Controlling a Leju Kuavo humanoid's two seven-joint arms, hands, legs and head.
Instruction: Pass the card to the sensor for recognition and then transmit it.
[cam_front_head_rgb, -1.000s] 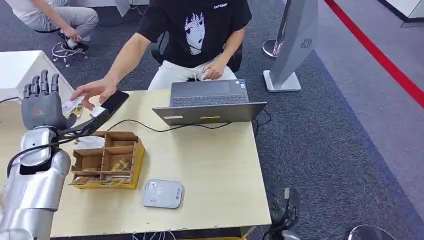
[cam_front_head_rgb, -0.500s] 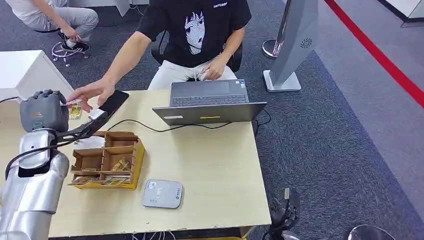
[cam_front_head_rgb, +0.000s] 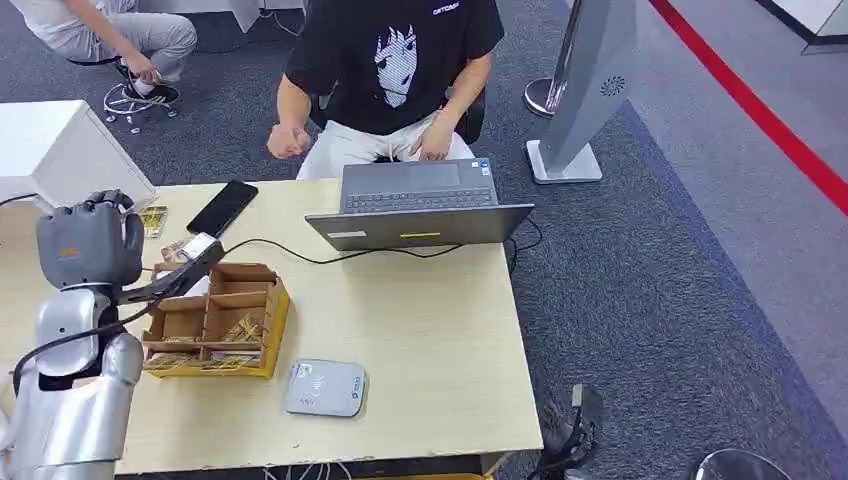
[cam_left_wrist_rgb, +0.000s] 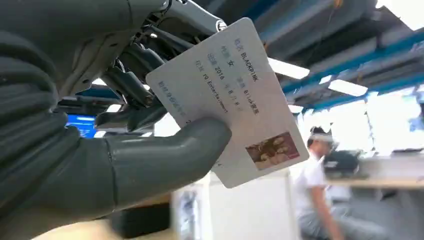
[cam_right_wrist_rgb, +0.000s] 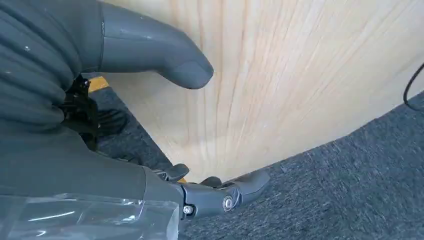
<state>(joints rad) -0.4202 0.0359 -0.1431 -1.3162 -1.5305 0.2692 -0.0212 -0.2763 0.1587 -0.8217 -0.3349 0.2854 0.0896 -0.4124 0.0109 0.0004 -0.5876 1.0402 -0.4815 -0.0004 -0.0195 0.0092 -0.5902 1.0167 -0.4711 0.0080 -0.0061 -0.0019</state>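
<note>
My left hand (cam_front_head_rgb: 88, 245) is raised over the table's far left corner with its fingers curled in. In the left wrist view it pinches a white ID card (cam_left_wrist_rgb: 235, 95) with printed text and a small photo between thumb (cam_left_wrist_rgb: 165, 155) and fingers. The grey card sensor (cam_front_head_rgb: 323, 387) lies flat near the table's front edge, well right of and nearer than that hand. My right hand (cam_right_wrist_rgb: 90, 150) hangs beside the pale wooden table's edge above the carpet, thumb and fingers apart, holding nothing.
A divided cardboard box (cam_front_head_rgb: 212, 318) with small items stands between my left hand and the sensor. A black phone (cam_front_head_rgb: 222, 207), loose cards (cam_front_head_rgb: 152, 220), an open laptop (cam_front_head_rgb: 418, 205) and its cable lie farther back. A seated person (cam_front_head_rgb: 390, 70) faces me across the table.
The person put the card into my left hand and drew the arm back to their side. My left hand's fingers went from spread upward to closed on the card.
</note>
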